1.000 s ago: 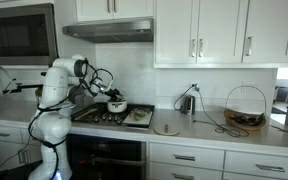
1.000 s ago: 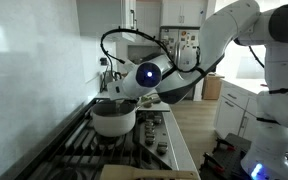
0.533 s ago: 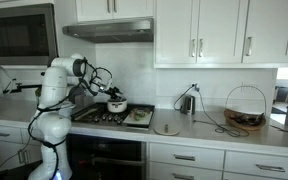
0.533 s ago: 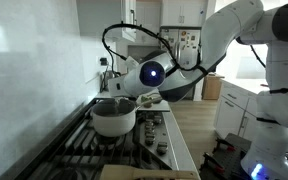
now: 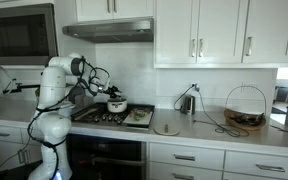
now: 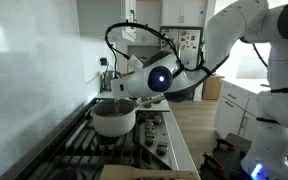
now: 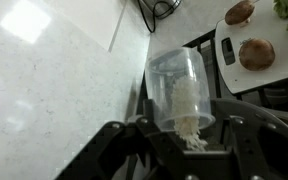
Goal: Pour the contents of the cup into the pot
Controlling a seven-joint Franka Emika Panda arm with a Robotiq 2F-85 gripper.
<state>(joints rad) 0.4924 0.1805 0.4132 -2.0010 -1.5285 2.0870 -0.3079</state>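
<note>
In an exterior view, one pot [image 5: 116,105] sits on the stove [image 5: 104,117], with the gripper [image 5: 111,95] right above it. In the other exterior view, it's the same single pot [image 6: 113,118], whitish with a dark rim; what's inside can't be made out. Wrist view now: the gripper is clamped on one clear cup [image 7: 179,75], with white grains [image 7: 188,112] heaped at its near end. Two brown round vegetables [image 7: 257,52] lie on a board [image 7: 229,70].

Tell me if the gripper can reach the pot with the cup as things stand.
Likely yes. The gripper, shut on the cup, hangs right above the pot on the stove, and only a thin stream of white grains shows between them.
</note>
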